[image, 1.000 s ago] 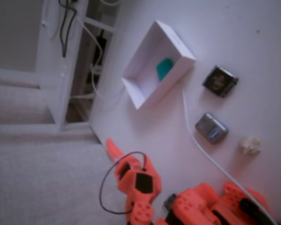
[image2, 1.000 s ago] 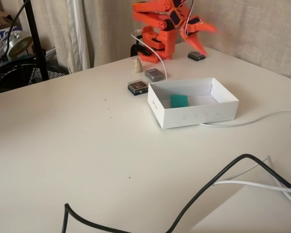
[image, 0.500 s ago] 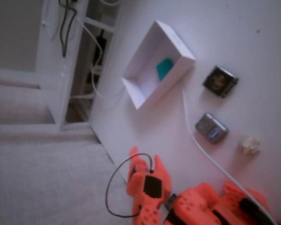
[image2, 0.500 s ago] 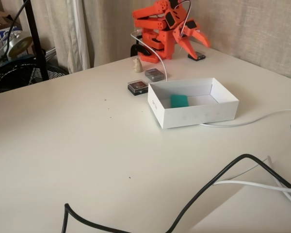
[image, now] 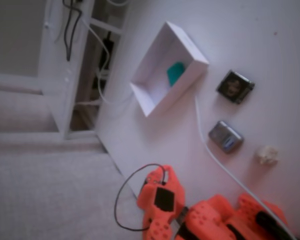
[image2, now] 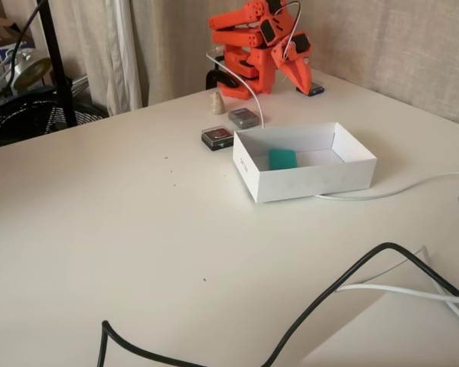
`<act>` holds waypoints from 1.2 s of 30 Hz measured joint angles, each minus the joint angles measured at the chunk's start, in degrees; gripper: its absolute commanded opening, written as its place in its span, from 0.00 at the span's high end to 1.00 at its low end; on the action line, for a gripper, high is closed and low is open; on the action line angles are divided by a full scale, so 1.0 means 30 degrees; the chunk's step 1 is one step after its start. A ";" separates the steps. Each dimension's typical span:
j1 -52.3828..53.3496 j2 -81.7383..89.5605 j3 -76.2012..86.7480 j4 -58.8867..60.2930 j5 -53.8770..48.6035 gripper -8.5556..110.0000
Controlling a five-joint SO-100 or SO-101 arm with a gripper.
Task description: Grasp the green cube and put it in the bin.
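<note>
Nearest, a black cable [image2: 321, 302] curls over the table [image2: 122, 229]. Beyond it the bin [image2: 304, 183] lies long side toward me, the cube [image2: 282, 159] resting flat inside near its left end. Farther back, the folded arm's gripper [image2: 300, 76] points down at the tabletop, fingers seemingly together and empty; in the other fixed view it shows near the bottom edge.

Gripper [image2: 300, 79] folded at table's [image2: 122, 229] far edge, tips pointing down. Bin [image2: 306, 182] well apart, nearer the camera in a fixed view; cube [image2: 282, 159] inside it, against its left wall. Two gadgets [image2: 243, 117] [image2: 216, 137] between, left of gripper.
</note>
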 measured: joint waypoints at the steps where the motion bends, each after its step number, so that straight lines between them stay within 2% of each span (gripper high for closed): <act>1: 0.0000 0.0000 0.0000 0.0000 0.0000 1.00; 36: 0.0410 0.0000 0.0000 0.0059 0.0410 1.00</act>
